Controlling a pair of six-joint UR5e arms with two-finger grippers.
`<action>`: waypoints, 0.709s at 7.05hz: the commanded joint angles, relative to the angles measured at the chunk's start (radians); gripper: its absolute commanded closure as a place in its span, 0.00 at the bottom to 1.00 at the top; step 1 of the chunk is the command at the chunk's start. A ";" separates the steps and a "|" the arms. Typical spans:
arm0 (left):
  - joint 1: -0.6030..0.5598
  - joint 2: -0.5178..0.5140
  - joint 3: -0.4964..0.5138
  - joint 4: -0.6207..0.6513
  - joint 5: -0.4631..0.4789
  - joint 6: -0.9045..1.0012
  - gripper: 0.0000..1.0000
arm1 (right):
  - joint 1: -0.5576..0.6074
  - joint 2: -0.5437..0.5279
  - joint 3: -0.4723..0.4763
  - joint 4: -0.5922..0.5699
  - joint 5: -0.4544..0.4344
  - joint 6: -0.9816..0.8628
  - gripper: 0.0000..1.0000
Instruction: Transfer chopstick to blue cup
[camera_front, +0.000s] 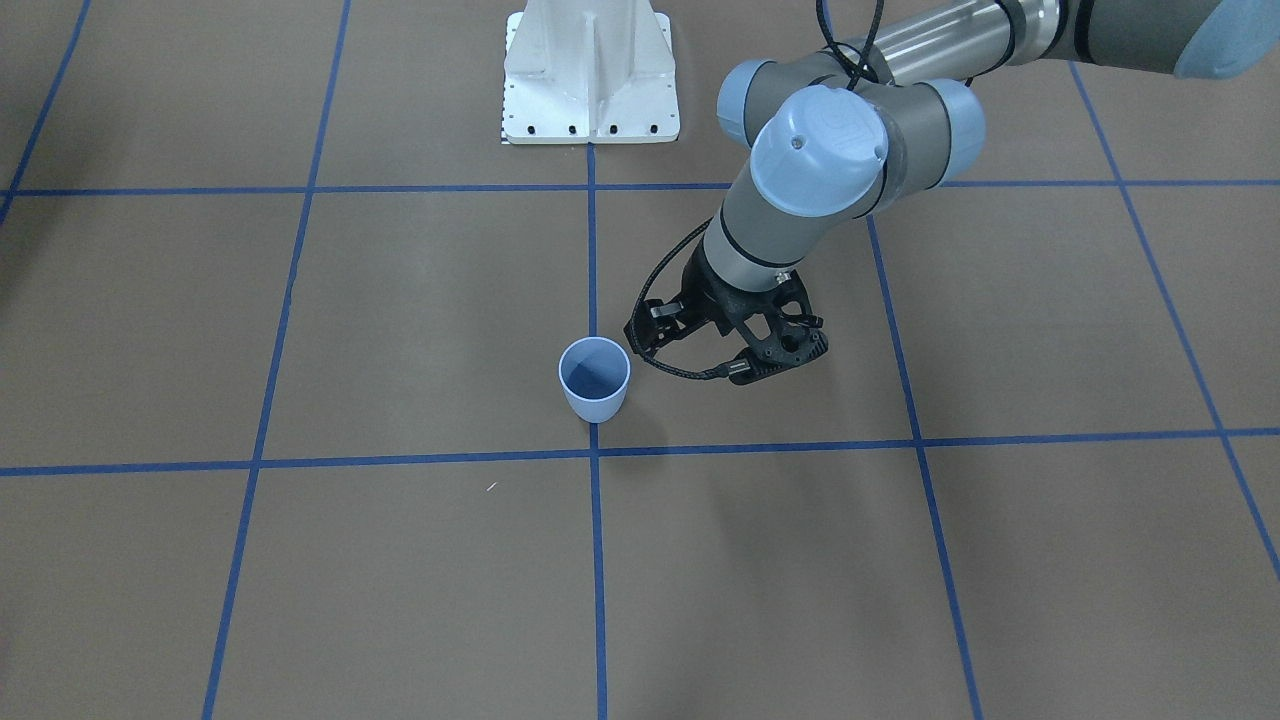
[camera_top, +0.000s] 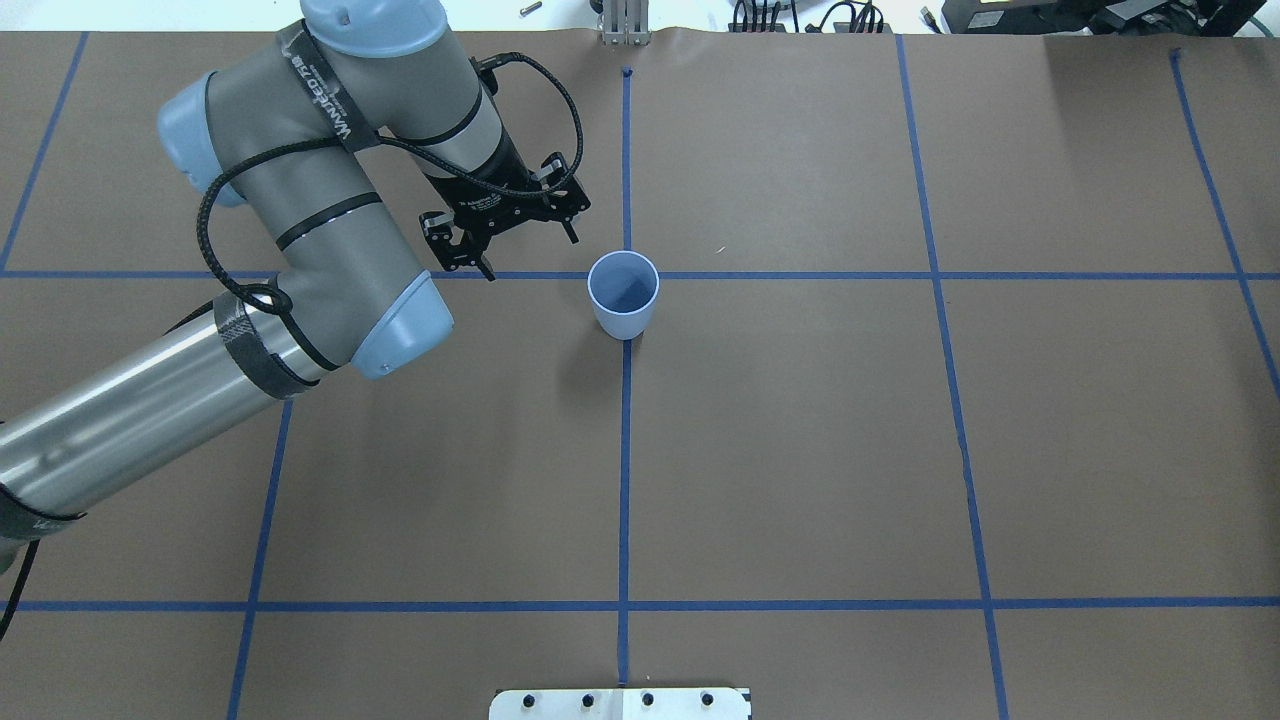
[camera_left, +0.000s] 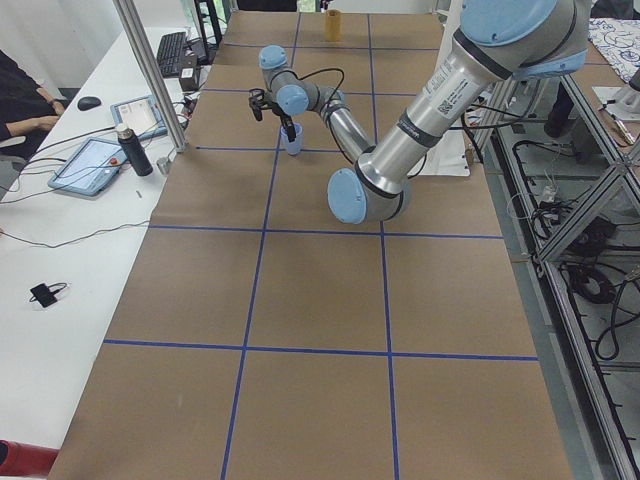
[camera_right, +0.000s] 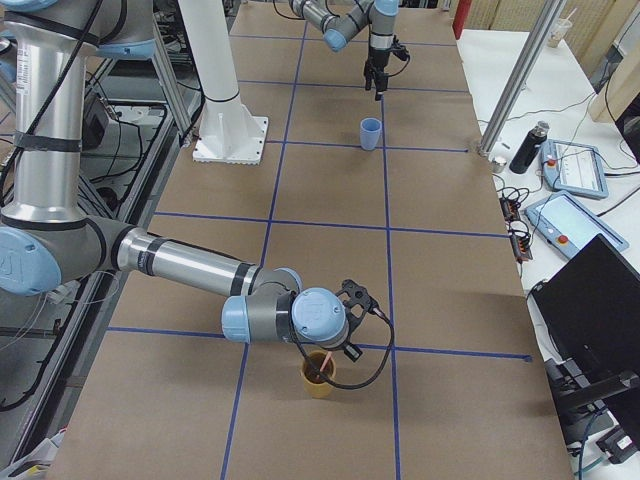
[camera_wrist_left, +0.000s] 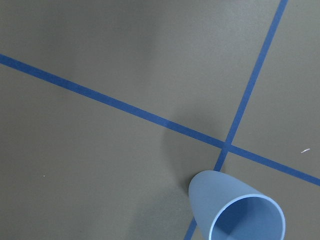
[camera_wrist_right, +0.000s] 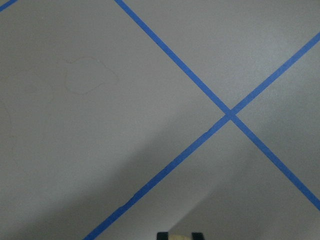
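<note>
My left jaws hang wide and empty just beside the blue cup (camera_top: 623, 295). It stands upright where 2 tape lines cross on the surface (camera_top: 800, 450). My right jaws are well apart from it, pointing down into a yellow cup (camera_right: 320, 385). Only the side view shows them, partly open and closing.

I cannot pick out the chopstick for certain in any view. I judge it may sit in that yellow cup.

I see 3 risks. A blind or off-centre pinch could let so thin a stick swivel, or drag the yellow cup over. The blue cup looks light and narrow at the base, so a stick dropped against its rim could tip it. My left arm (camera_top: 300, 230) crowds that cup, so 1 careless move there could knock it or block my right arm.
</note>
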 joint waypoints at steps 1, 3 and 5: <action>0.000 0.008 -0.010 0.000 -0.001 0.000 0.02 | 0.001 -0.005 0.001 0.034 0.005 0.009 1.00; 0.000 0.008 -0.011 0.000 -0.001 0.000 0.02 | 0.027 -0.002 0.008 0.034 0.011 0.013 1.00; 0.000 0.008 -0.011 0.000 -0.001 0.000 0.02 | 0.134 -0.002 0.030 0.034 0.090 0.014 1.00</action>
